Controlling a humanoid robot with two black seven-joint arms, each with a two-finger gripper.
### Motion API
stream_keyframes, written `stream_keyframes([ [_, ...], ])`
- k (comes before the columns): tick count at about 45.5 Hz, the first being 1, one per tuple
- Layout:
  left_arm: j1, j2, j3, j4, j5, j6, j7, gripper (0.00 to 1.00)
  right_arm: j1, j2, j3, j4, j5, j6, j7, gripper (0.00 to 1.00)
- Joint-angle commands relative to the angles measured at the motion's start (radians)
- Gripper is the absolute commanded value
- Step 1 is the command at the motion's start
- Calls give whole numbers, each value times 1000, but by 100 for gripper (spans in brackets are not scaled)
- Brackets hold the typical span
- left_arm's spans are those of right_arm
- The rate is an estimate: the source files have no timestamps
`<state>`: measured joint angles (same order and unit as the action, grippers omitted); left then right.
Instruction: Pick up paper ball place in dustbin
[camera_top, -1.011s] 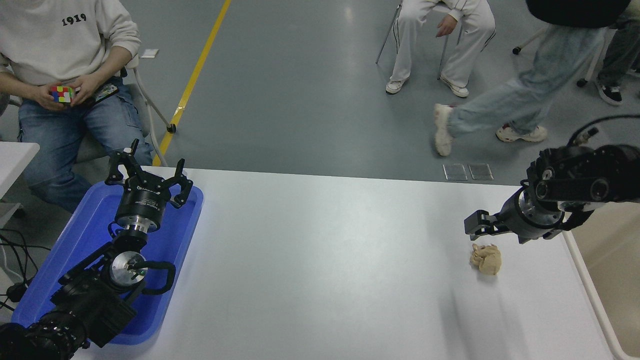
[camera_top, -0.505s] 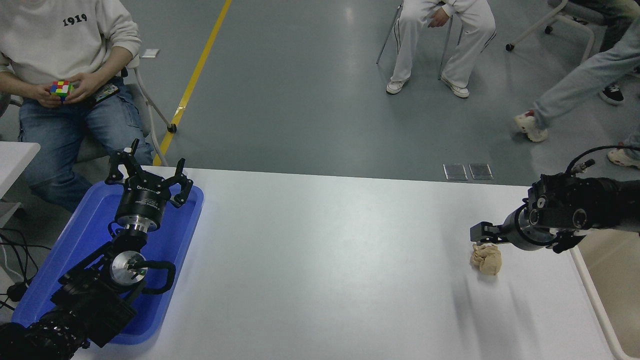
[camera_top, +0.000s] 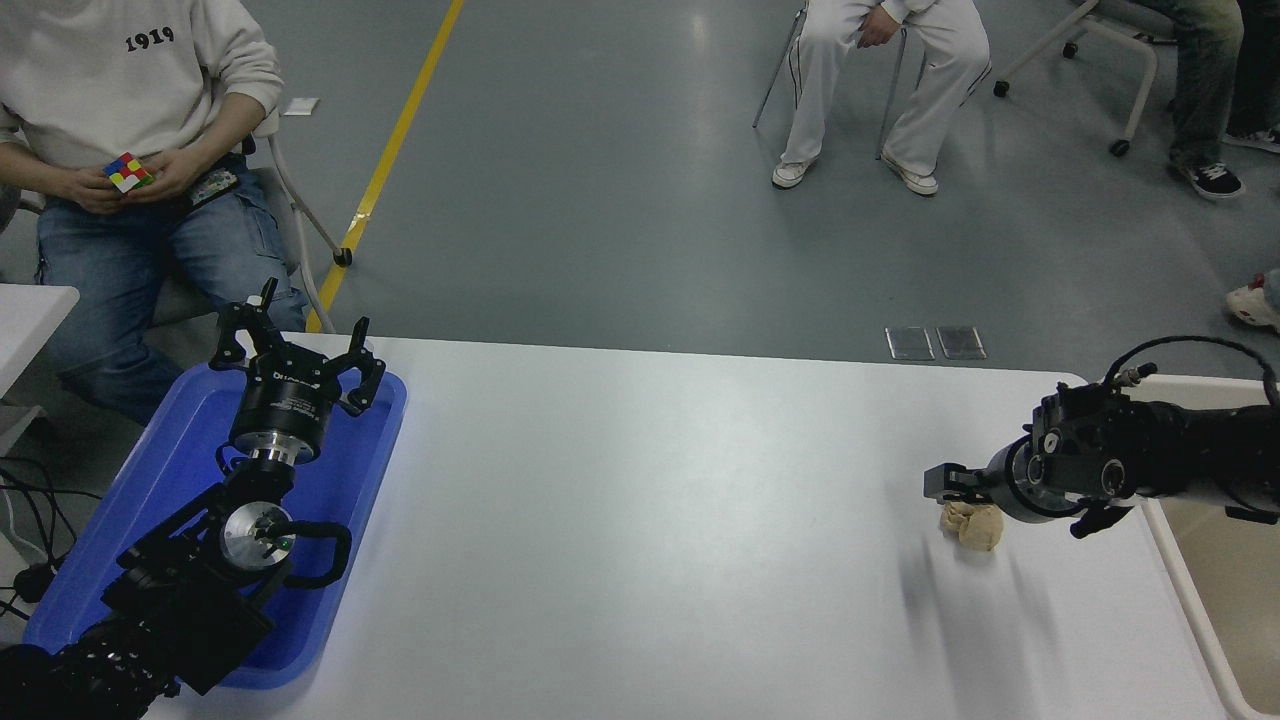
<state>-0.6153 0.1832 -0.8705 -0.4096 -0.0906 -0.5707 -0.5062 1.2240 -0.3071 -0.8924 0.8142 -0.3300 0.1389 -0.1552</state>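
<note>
The tan-brown paper ball (camera_top: 971, 524) lies on the white table (camera_top: 640, 540) near its right edge. My right gripper (camera_top: 946, 482) comes in from the right, low over the ball; its fingers sit just above the ball's top and hide part of it. It is open. The beige dustbin (camera_top: 1215, 610) stands beyond the table's right edge; only its left rim and inner wall show. My left gripper (camera_top: 296, 352) is parked, open and empty, over the blue tray at the lower left.
A shallow blue tray (camera_top: 120, 520) lies at the table's left edge under the left arm. People sit beyond the table's far side: one at top left holds a coloured cube (camera_top: 126, 172), others sit on chairs at top right.
My right gripper has come down, from above and behind the paper ball to its top. The ball has not moved. A walking person has left the view.
</note>
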Motion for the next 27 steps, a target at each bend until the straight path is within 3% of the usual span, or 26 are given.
stream_keyframes([
  [1,0,1,1,0,0,0,0,100,-47,9,10,-70,3,-30,0,100],
  [27,0,-1,1,0,0,0,-2,100,-103,39,18,-112,8,-42,-1,97],
])
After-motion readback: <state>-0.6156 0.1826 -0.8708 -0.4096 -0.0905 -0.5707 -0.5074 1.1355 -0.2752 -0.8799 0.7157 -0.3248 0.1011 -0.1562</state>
